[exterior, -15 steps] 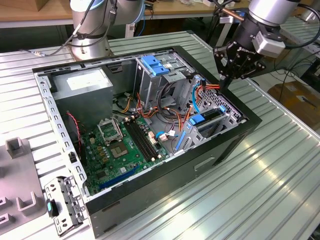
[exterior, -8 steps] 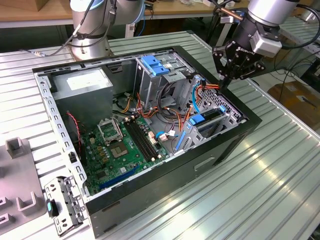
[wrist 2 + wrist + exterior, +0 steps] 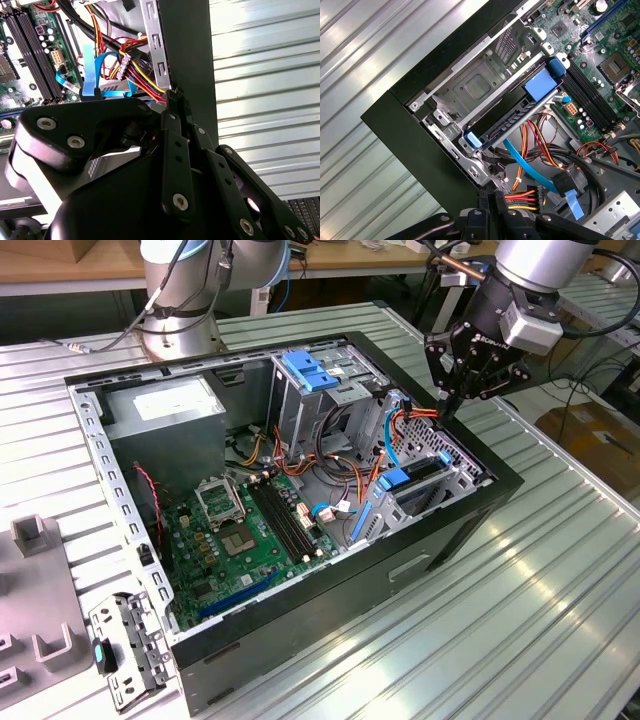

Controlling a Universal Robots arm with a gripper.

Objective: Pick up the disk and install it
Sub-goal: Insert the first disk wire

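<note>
1. Gripper (image 3: 452, 400) hangs over the far corner of the open PC case (image 3: 440, 540), on the exterior view's right, tip pointing down just above the case rim. Fingers (image 3: 175, 150) look pressed together w/ power wires between them – holding those, as far as I can see.
2. Right at the tip: a bundle of red/yellow/orange power wires (image 3: 522, 197) and a thin light-blue cable (image 3: 530, 167).
3. The disk (image 3: 520, 117) sits edge-up in the low drive cage (image 3: 470, 90) by that corner, blue rails at both ends. Appears slotted in already, though I can't tell if it's fully seated.
4. My read: pick-up step is done, install is at or near its end.
5. Next move calls for care w/ the wires – tight spot, easy to snag. Case rests on a ribbed metal surface (image 3: 520, 640).
</note>
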